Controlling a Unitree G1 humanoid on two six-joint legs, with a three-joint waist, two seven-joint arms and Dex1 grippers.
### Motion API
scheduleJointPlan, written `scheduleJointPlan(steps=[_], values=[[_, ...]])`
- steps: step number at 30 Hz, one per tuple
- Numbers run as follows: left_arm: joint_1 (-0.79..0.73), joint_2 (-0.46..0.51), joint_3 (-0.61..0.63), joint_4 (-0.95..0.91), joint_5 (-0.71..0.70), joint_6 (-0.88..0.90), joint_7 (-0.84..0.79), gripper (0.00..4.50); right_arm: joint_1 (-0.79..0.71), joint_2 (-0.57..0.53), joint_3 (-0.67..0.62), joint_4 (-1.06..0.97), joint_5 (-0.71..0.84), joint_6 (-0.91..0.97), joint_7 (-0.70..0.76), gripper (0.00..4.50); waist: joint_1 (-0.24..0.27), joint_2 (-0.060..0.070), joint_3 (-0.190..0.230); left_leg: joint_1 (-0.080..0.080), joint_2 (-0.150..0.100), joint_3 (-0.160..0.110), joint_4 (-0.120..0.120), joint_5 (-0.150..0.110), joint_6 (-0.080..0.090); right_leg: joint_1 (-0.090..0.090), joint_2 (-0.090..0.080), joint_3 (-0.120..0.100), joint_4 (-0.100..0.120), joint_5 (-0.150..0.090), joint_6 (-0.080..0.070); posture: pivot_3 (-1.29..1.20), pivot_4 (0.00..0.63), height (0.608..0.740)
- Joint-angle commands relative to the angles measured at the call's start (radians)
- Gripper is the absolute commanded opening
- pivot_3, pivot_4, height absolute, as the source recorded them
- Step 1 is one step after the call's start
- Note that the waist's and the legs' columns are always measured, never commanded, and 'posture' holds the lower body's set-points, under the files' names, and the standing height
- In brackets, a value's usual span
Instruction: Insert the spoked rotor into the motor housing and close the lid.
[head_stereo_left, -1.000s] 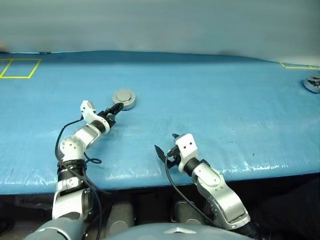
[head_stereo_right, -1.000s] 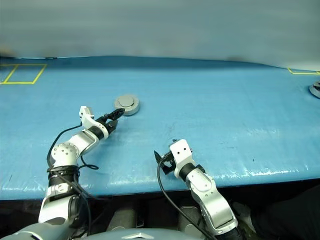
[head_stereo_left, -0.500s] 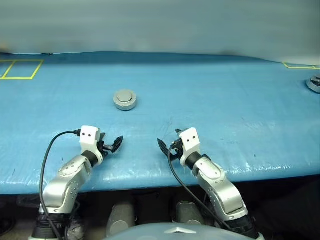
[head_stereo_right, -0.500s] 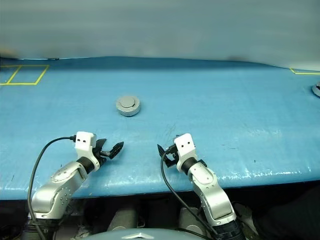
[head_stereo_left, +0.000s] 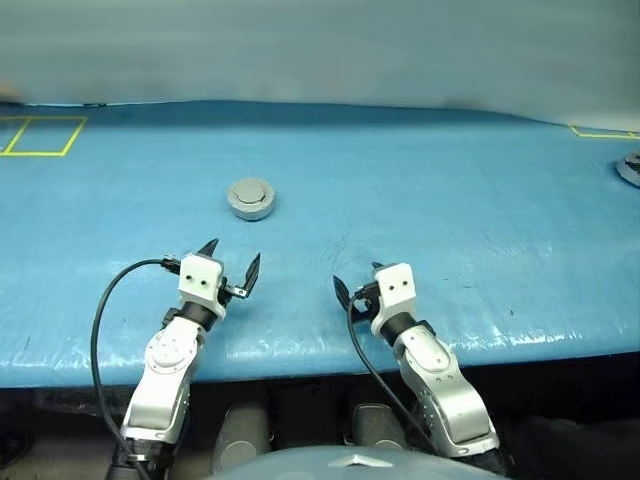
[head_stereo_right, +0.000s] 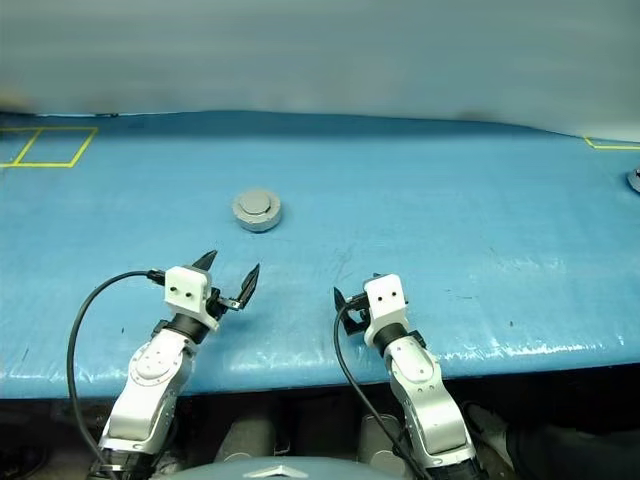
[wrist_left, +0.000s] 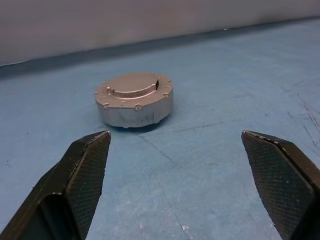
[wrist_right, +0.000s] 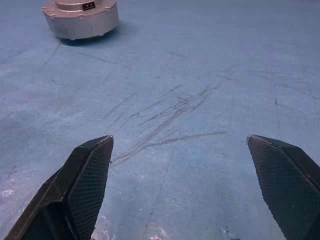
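A: Nearest the table's front edge, what do the two grippers look like?

B: The left gripper (head_stereo_left: 229, 262) hovers over the blue table (head_stereo_left: 420, 190) near its front edge, with its two black fingers (wrist_left: 85, 165) spread wide apart and nothing between them. The right gripper (head_stereo_left: 356, 290) sits just beside it toward the right, also near the front edge; its fingers (wrist_right: 87, 172) stand wide apart too, with only bare, scratched table surface between them.

A: And the motor housing?

B: The motor housing (head_stereo_left: 250, 198) stands farther back on the table, well apart from both grippers, ahead of the left one. It is a short round grey puck, flat on the surface. The lid (wrist_left: 134, 84) lies shut on top of it, its plain outer face with the raised round centre turned up. A small dark slot shows at the edge of that raised centre.

A: Can you see the rotor?

B: I cannot tell where it is with the lid down.

A: Anything beyond that?

B: At the far left, yellow tape lines (head_stereo_left: 40, 137) mark boxes on the table. At the far right edge there is a small greyish round object (head_stereo_left: 629, 166), too cut off to identify.
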Motion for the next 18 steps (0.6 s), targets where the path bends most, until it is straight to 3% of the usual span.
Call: scheduleJointPlan(steps=[1,18], values=[[-0.006,-0.016,-0.002,-0.027,0.028,-0.038,0.014,4.48,-0.036,0.006,-0.007,-0.012,-0.009,-0.04,0.004,4.5,0.0,0.0,0.0,0.0,0.0,0.0,0.001,0.0,0.0,-0.001,0.0,0.0,0.0,0.0,0.0,0.0,0.15,0.74],[-0.019,-0.021,0.006,-0.017,0.042,-0.038,-0.026,4.48,-0.025,-0.008,-0.011,-0.021,-0.026,-0.059,0.012,4.5,0.0,0.0,0.0,0.002,0.0,0.0,0.002,0.0,0.001,0.0,0.0,0.0,0.0,0.001,0.001,0.0,0.15,0.74]])
